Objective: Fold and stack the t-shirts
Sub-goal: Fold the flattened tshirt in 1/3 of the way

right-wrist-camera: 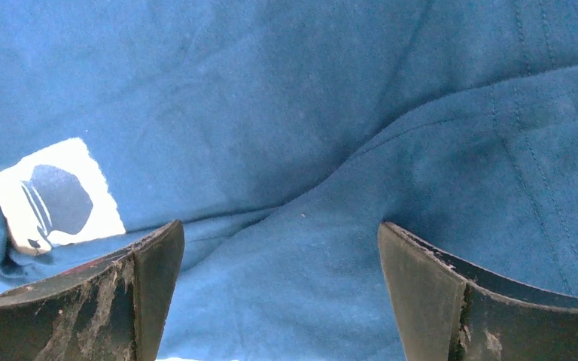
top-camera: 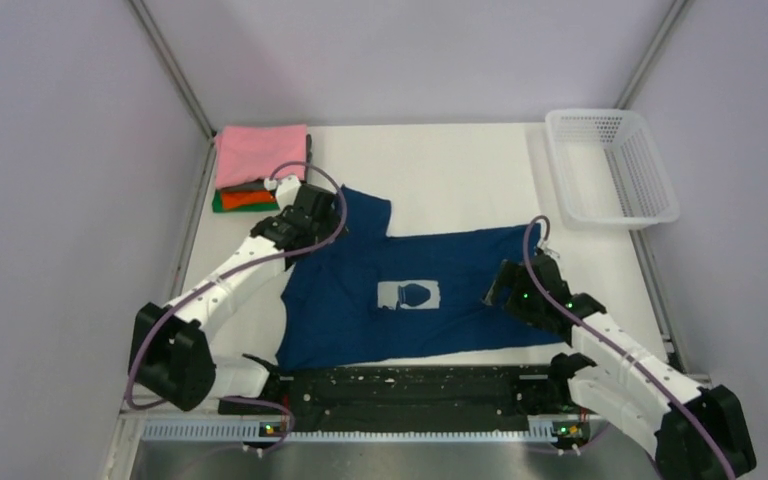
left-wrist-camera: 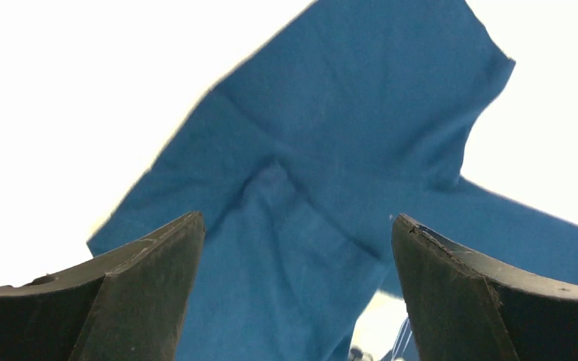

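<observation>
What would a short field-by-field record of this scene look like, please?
navy t-shirt: partly folded, print facing up
folded stack: pink on top, far left corner
left pincer: open, above the shirt's sleeve
right pincer: open, over the shirt beside its print
basket: white mesh, far right corner
</observation>
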